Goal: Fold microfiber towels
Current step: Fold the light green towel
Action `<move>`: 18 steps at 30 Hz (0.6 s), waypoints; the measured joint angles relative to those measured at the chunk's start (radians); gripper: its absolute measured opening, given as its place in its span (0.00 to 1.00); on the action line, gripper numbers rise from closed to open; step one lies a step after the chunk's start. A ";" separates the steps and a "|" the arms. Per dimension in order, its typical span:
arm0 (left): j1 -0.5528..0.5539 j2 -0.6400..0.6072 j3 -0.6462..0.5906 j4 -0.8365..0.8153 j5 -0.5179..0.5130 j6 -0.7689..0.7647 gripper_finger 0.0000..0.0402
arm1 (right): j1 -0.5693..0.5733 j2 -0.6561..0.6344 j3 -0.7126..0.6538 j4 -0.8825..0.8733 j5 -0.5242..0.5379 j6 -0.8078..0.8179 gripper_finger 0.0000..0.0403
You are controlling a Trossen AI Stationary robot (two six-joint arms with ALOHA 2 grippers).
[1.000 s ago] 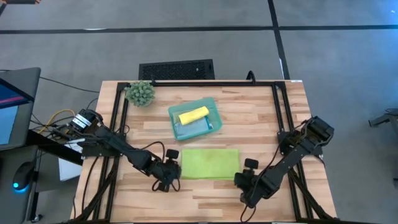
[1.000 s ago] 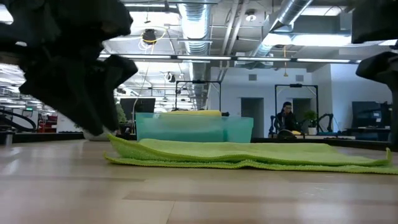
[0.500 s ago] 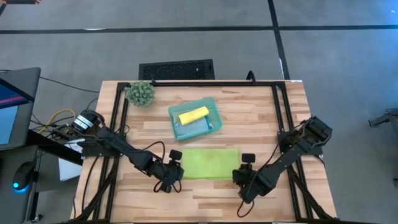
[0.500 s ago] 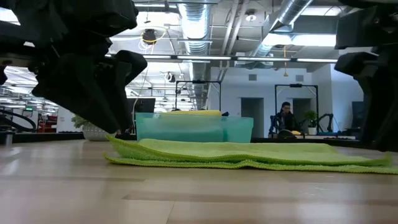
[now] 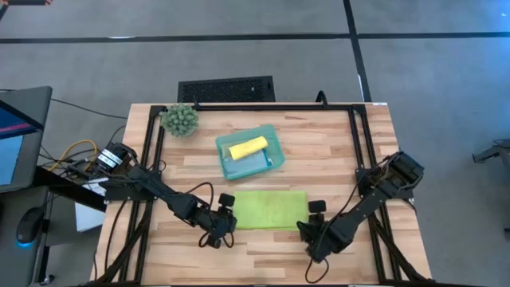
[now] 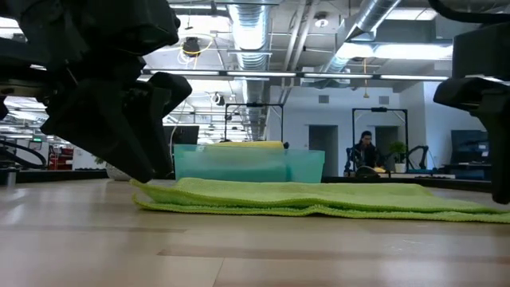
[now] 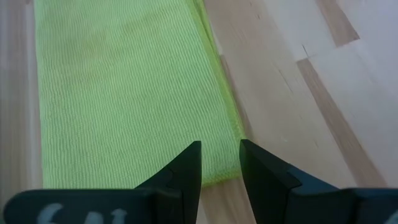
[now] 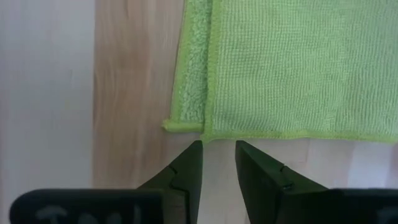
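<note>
A lime green towel (image 5: pixel 269 209), folded double, lies flat on the wooden table near its front. My left gripper (image 5: pixel 226 221) stands open at the towel's near left corner (image 7: pixel 236 134), one fingertip over the cloth and one over bare wood. My right gripper (image 5: pixel 311 226) is open too, its tips (image 8: pixel 216 149) just short of the near right corner (image 8: pixel 205 132), where the lower layer (image 8: pixel 186 93) sticks out. A yellow towel (image 5: pixel 248 146) and a light blue one (image 5: pixel 249 163) lie in the teal tray (image 5: pixel 276 135). My left gripper slants down from the table's left, its fingertips (image 7: pixel 194 152) astride the towel's near edge at the left corner. Whether they touch the cloth I cannot tell.
A spiky green plant ball (image 5: pixel 180 119) sits at the far left corner. The teal tray stands just beyond the towel. Black frame rails (image 5: pixel 355 143) run along the left, right and far sides. Bare wood (image 5: pixel 271 255) lies toward the near edge. A person (image 6: pixel 366 151) sits far behind.
My left gripper has edged toward the table's right and stayed at about the same height. My right gripper has rolled about its own axis and come a little closer to the towel's near right corner. The towel lies as before.
</note>
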 joint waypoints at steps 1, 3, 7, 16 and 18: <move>0.000 0.000 0.000 0.001 0.000 0.000 0.25 | 0.001 0.000 0.000 -0.001 -0.007 -0.005 0.29; 0.000 0.000 0.000 0.012 0.001 0.004 0.25 | 0.001 0.002 0.000 0.001 -0.010 -0.019 0.29; 0.000 0.000 0.000 0.012 0.001 0.002 0.25 | 0.000 0.003 0.000 0.018 0.005 -0.040 0.29; 0.000 0.000 0.000 0.011 0.001 0.001 0.25 | 0.000 0.004 0.000 0.050 0.008 -0.091 0.29; 0.000 0.000 0.000 0.011 0.001 0.001 0.25 | 0.000 0.004 0.000 0.048 0.011 -0.090 0.29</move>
